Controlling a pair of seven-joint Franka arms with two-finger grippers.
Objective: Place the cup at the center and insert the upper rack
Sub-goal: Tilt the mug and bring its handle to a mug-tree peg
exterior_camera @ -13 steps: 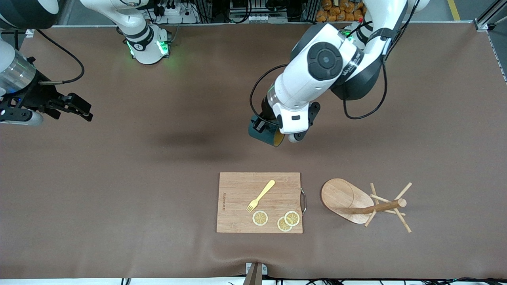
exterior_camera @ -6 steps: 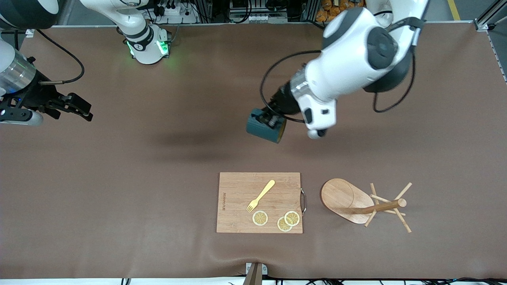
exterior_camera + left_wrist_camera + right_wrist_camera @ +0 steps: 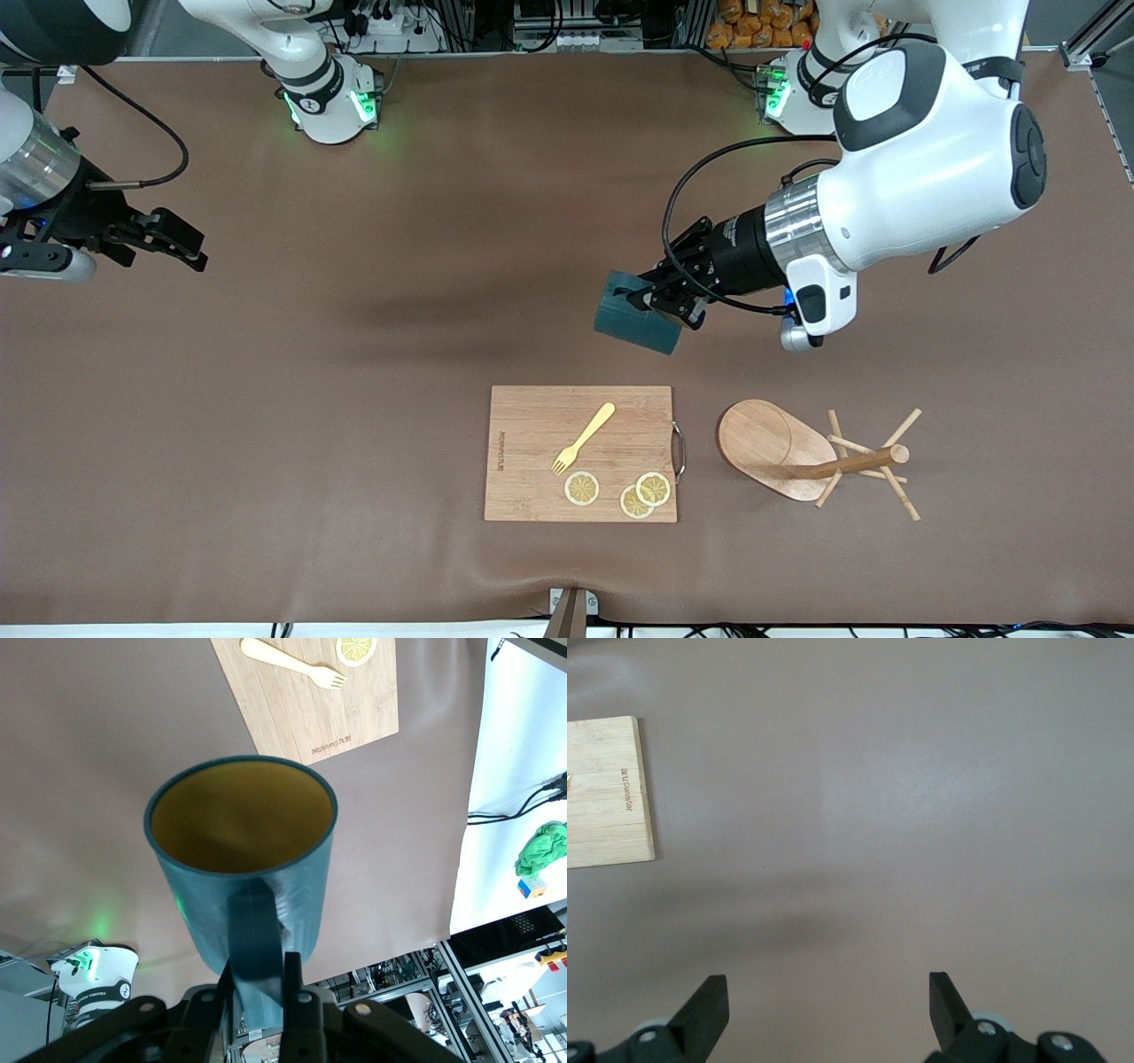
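Note:
The dark teal cup (image 3: 636, 317) hangs tipped on its side over bare brown mat near the table's middle. My left gripper (image 3: 660, 301) is shut on its handle. In the left wrist view the cup (image 3: 244, 842) shows its yellowish inside, and the left gripper (image 3: 259, 979) pinches the handle strap between its fingers. The upper rack (image 3: 797, 452), a light wooden mug tree, stands upright on the mat beside the cutting board, toward the left arm's end. My right gripper (image 3: 182, 244) waits open and empty over the mat at the right arm's end; the right wrist view shows the same gripper (image 3: 828, 997) above bare mat.
A bamboo cutting board (image 3: 580, 452) lies near the front edge and carries a yellow fork (image 3: 585, 436) and lemon slices (image 3: 582, 488). It has a metal handle (image 3: 679, 450) on the rack's side. The left arm's bulky elbow (image 3: 930, 159) hangs over the mat.
The left arm has swung toward its own end of the table and turned its wrist. The cup moved with it, toward the board's handle corner. The right arm has not moved.

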